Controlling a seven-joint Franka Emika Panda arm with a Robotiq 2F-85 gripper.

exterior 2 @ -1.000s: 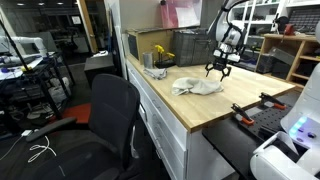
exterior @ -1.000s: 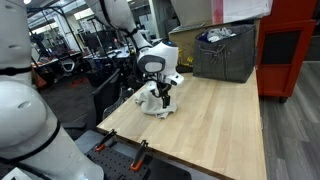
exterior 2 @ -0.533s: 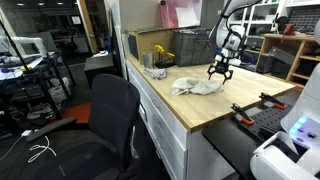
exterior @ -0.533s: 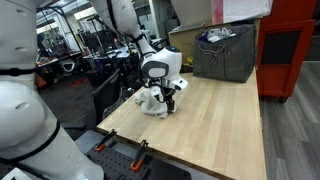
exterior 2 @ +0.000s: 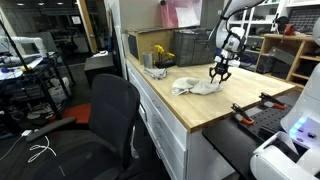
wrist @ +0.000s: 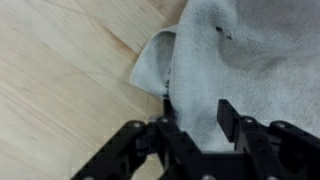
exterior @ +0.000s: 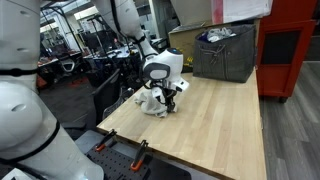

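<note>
A crumpled white cloth (exterior: pixel 150 103) lies on the wooden table (exterior: pixel 220 125), near its edge; it also shows in an exterior view (exterior 2: pixel 198 86). My gripper (exterior: pixel 171 99) hangs pointing down over the cloth's edge, also seen in an exterior view (exterior 2: pixel 218 73). In the wrist view the gripper (wrist: pixel 197 118) is open, its two black fingers apart just above the cloth (wrist: pixel 245 50). A folded corner of cloth lies to their left beside bare wood (wrist: pixel 60 80). Nothing is held.
A dark grey bin (exterior: pixel 225 52) full of items stands at the table's back. Orange-handled clamps (exterior: pixel 137 150) sit on the table's near edge. A black office chair (exterior 2: pixel 115 110) stands beside the table. Yellow items (exterior 2: pixel 160 55) and a dark box (exterior 2: pixel 192 47) sit further along it.
The gripper has shifted slightly sideways over the cloth toward its edge and turned a little. The cloth has not moved.
</note>
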